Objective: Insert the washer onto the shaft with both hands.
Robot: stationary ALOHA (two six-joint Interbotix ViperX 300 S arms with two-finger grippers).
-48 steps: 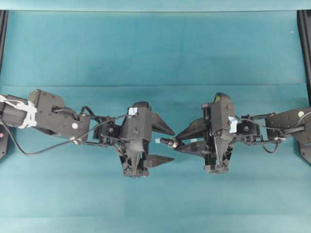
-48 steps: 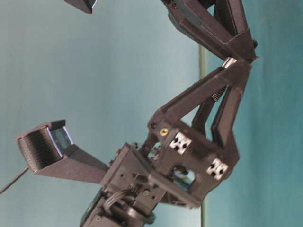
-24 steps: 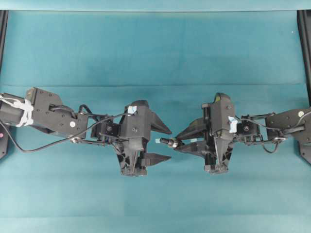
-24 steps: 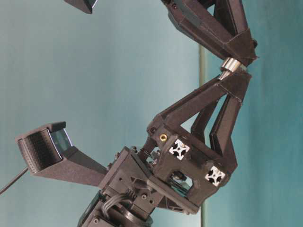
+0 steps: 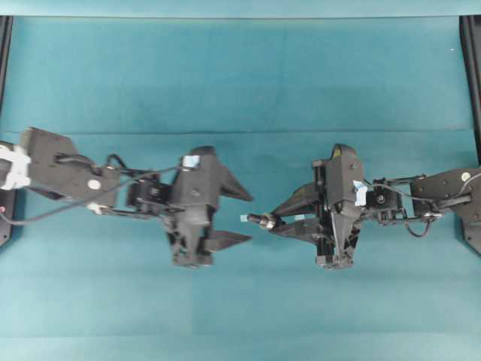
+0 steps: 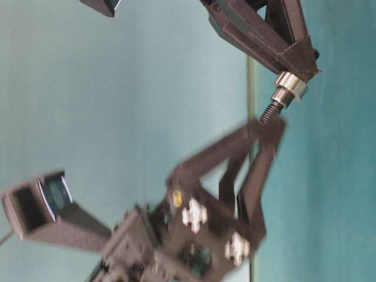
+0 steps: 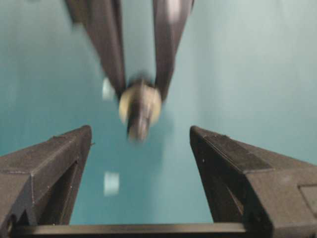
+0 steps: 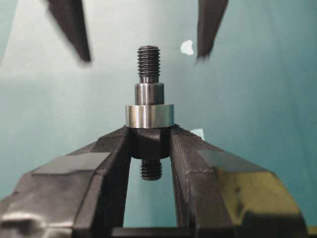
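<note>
My right gripper [image 8: 150, 141] is shut on the dark stepped shaft [image 8: 148, 62], which points out past its fingertips. The grey washer [image 8: 149, 115] sits around the shaft, against the right fingertips. In the table-level view the washer [image 6: 291, 86] and the shaft's threaded end [image 6: 270, 110] show just beyond the right gripper [image 6: 305, 64]. My left gripper [image 7: 141, 148] is open and empty, facing the blurred shaft [image 7: 138, 121] with a gap between them. From overhead, the left gripper [image 5: 249, 219] is just left of the shaft [image 5: 259, 220], apart from it.
Small pale blue tape squares lie on the teal cloth, one [image 7: 111, 182] below the left gripper and one [image 8: 187, 47] ahead of the shaft. Black frame rails [image 5: 472, 68] stand at the table's left and right edges.
My left gripper has drawn back to the left, away from the shaft, and stayed open. The washer stays on the shaft. The right gripper has not moved.
</note>
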